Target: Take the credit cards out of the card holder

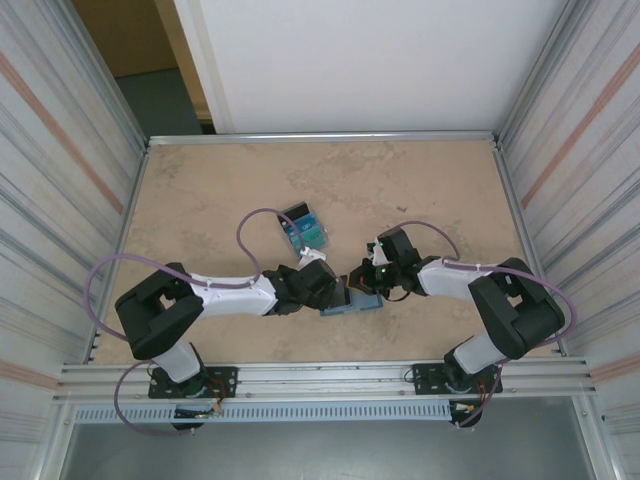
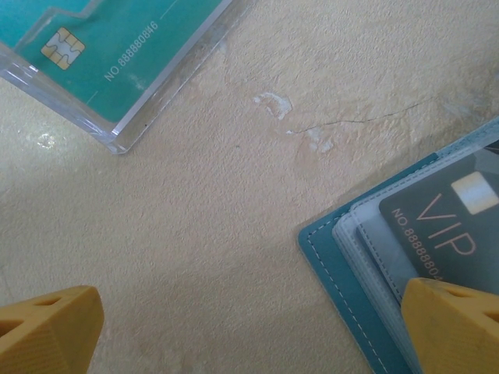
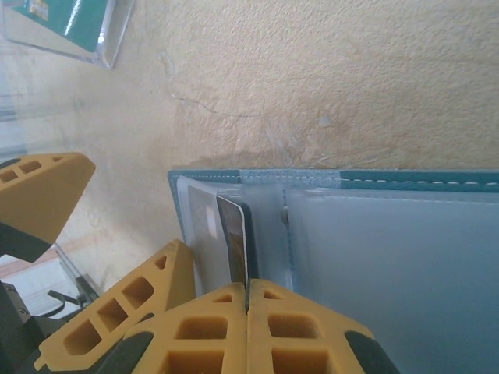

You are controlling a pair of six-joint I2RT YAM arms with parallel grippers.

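Right gripper (image 3: 248,291) pinches the black "VIP" card (image 2: 456,226) in the card holder (image 2: 327,251) (left gripper (image 2: 253,327) gapes wide).

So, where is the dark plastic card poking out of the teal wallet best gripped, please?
Pinch the free end of the dark plastic card across its flat faces, coming from opposite the teal bifold wallet's stitched edge. It is thin and partly sleeved inside, so only that end is exposed; the right claw looks shut there.
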